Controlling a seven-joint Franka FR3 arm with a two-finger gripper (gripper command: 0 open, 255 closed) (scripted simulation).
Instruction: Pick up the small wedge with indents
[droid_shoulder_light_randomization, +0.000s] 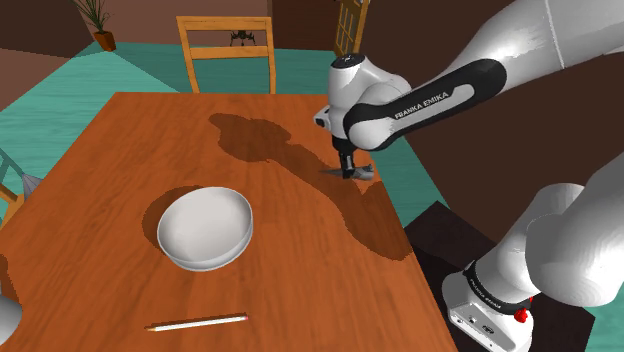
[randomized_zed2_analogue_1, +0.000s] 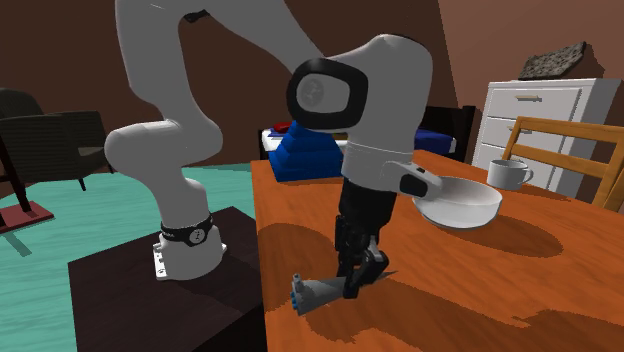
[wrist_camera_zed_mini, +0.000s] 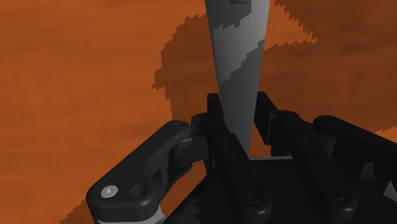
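The small grey wedge (droid_shoulder_light_randomization: 364, 172) lies low on the wooden table (droid_shoulder_light_randomization: 110, 190), close to the edge nearest the stand. My black gripper (droid_shoulder_light_randomization: 347, 168) reaches down onto it. In the wrist view the gripper (wrist_camera_zed_mini: 240, 112) is shut on the wedge (wrist_camera_zed_mini: 236, 57): both fingers clasp its narrow end and the wider end points away from the hand. In the second exterior view the wedge (randomized_zed2_analogue_1: 314, 293) sticks out sideways from the gripper (randomized_zed2_analogue_1: 358, 281) near the table's edge, with small notches at its far end. Whether it is off the surface I cannot tell.
A white bowl (droid_shoulder_light_randomization: 205, 227) stands mid-table, and a thin white stick (droid_shoulder_light_randomization: 197, 322) lies near the front edge. A wooden chair (droid_shoulder_light_randomization: 227, 50) stands at the far side. A white mug (randomized_zed2_analogue_1: 507, 174) sits behind the bowl (randomized_zed2_analogue_1: 458, 202).
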